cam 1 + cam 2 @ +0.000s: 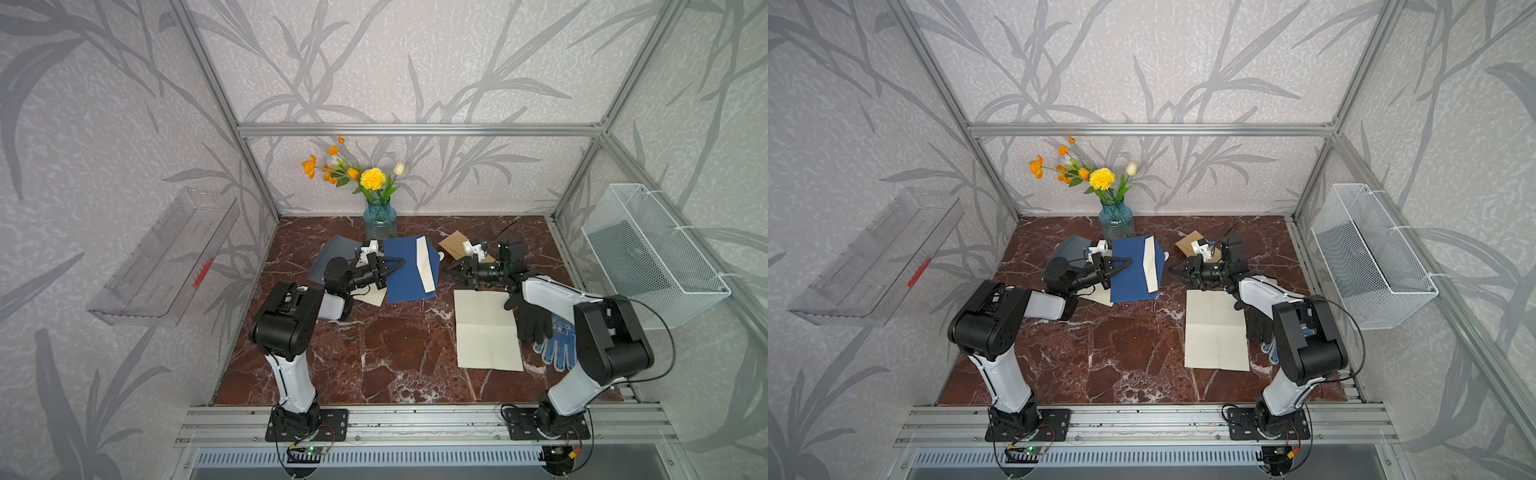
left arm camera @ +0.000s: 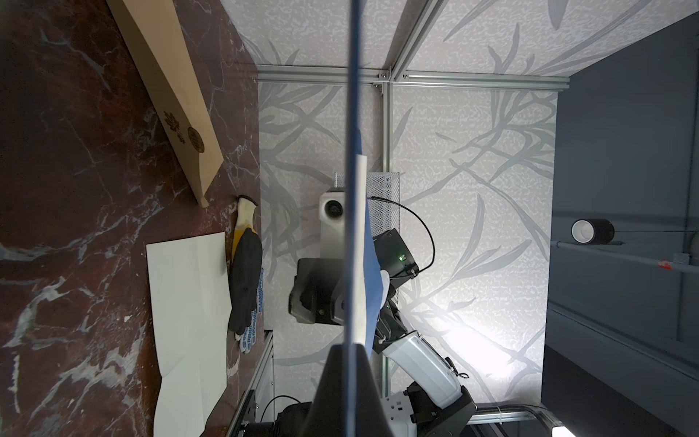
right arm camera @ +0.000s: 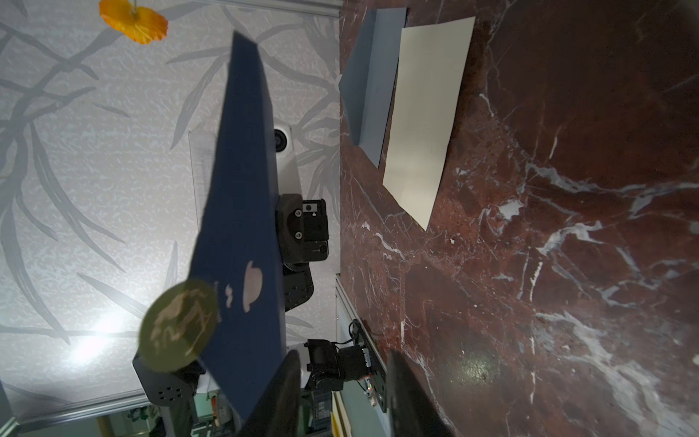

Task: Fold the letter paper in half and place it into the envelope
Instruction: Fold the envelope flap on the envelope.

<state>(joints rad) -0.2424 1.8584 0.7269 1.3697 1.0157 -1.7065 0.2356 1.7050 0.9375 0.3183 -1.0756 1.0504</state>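
Marble tabletop (image 1: pixel 374 353) is lying below the work: left gripper (image 1: pixel 398 262) is pinching the envelope (image 1: pixel 405 276) aloft. The letter paper (image 1: pixel 426 266), apparently folded, is showing at its mouth, seemingly part-inserted. The right gripper (image 1: pixel 448 271), jaws apart and empty, is hovering beside; pushing home remains.

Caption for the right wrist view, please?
Held aloft, the long dark navy paper envelope hangs beside the open right claw.

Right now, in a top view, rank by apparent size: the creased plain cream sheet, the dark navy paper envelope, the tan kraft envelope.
Largest: creased plain cream sheet.
Then: dark navy paper envelope.
Smallest: tan kraft envelope, partly hidden, full size unsure.
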